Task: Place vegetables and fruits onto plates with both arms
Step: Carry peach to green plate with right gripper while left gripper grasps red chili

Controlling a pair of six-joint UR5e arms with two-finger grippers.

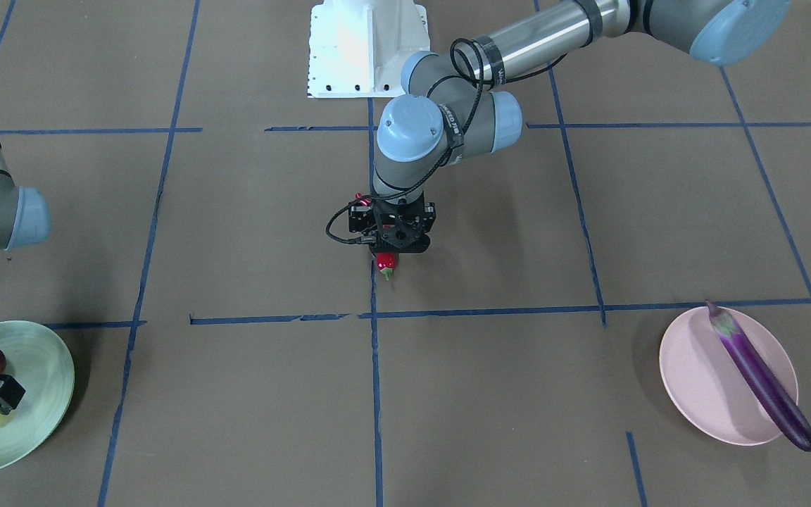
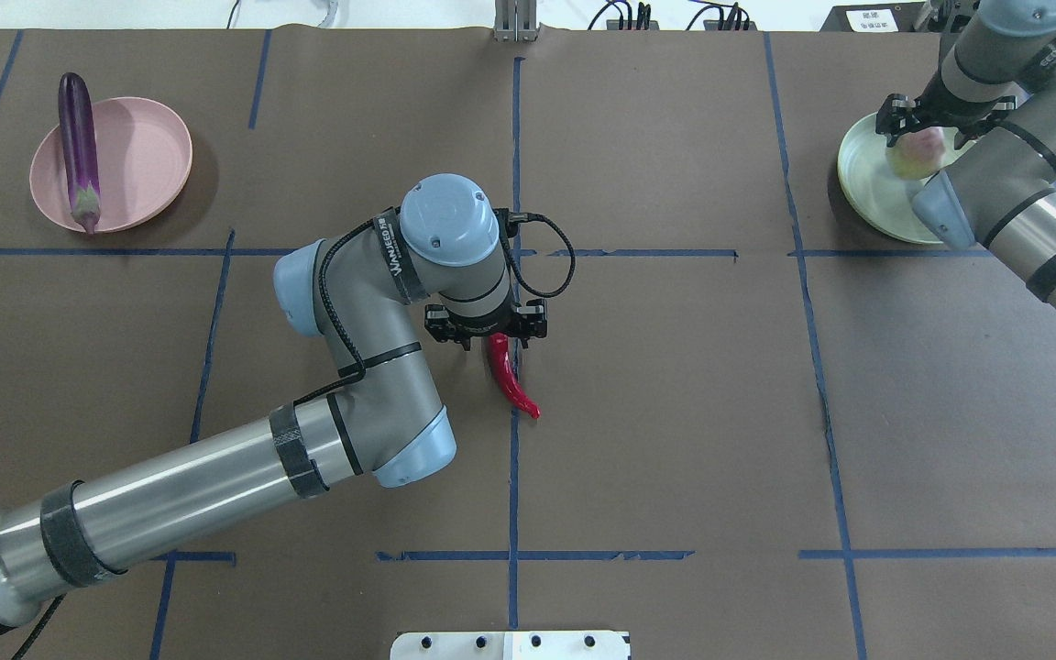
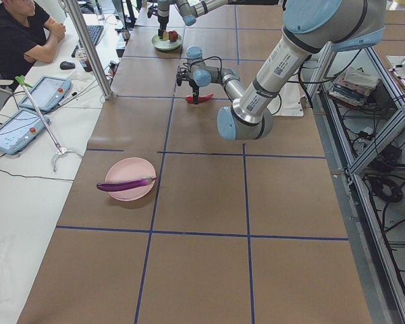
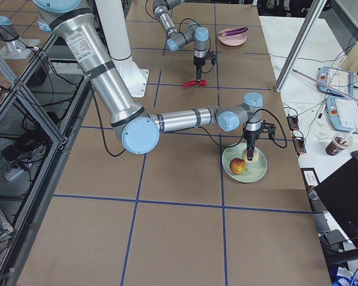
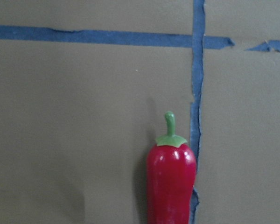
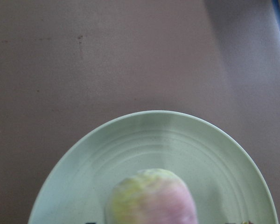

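**Left arm.** The left hand [image 2: 491, 335] stands upright over the stem end of the chili [image 2: 514, 385], near the middle of the worktop [image 2: 675, 412] and beside a blue tape line [image 5: 197, 93]. The chili lies on the worktop, since its shadow sits close against it in the wrist view. The hand is not yet clenched on the chili. The thick end is the sound place to take it, as the tail is thin and curved.

**Right arm.** The right hand [image 2: 931, 124] hangs over the green plate [image 2: 867, 183], directly above the pale fruit [image 2: 915, 156]. That fruit rests on the plate just beside the red fruit [image 4: 238, 167]. No finger touches the pale fruit in the wrist view, so the hand reads as released.

**Pink plate.** The eggplant [image 2: 79, 147] lies across one side of the pink plate [image 2: 148, 156]. Its tip overhangs the rim because it is longer than the plate is wide. The other half is bare.

**Assessment.**
- Three of four items are plated, and the chili is outstanding.
- The pink plate is well apart from the chili on the left arm's side, so the carry falls to that arm.
- The chili's glossy skin may slip in a light grip.
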